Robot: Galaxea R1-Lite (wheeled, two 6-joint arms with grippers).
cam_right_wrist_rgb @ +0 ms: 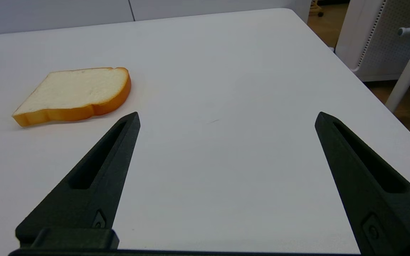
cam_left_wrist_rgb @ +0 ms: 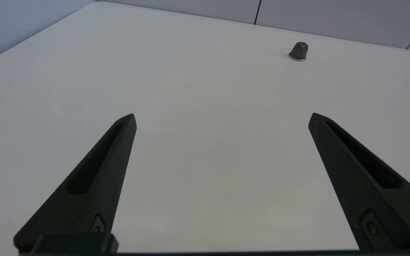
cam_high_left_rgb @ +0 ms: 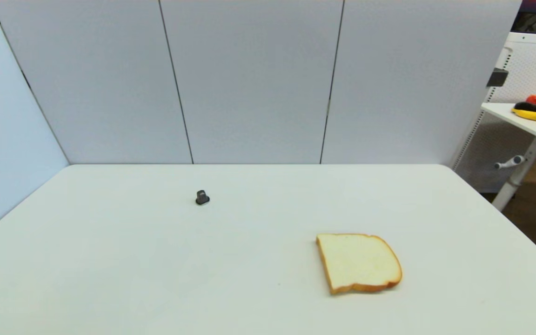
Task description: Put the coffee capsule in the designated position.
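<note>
Status: nothing accomplished yet. I find the coffee capsule [cam_high_left_rgb: 202, 197] standing rim-down on the white table [cam_high_left_rgb: 110, 279], left of centre toward the back, untouched. My left gripper [cam_left_wrist_rgb: 221, 119] hovers low over bare tabletop, jaws spread wide and empty, the capsule well ahead of it. My right gripper [cam_right_wrist_rgb: 226, 119] is likewise spread and empty, near the bread slice [cam_high_left_rgb: 358, 263]. I see no marked destination. Outstanding, in my judgement: approach, grasp, carry, release.
</note>
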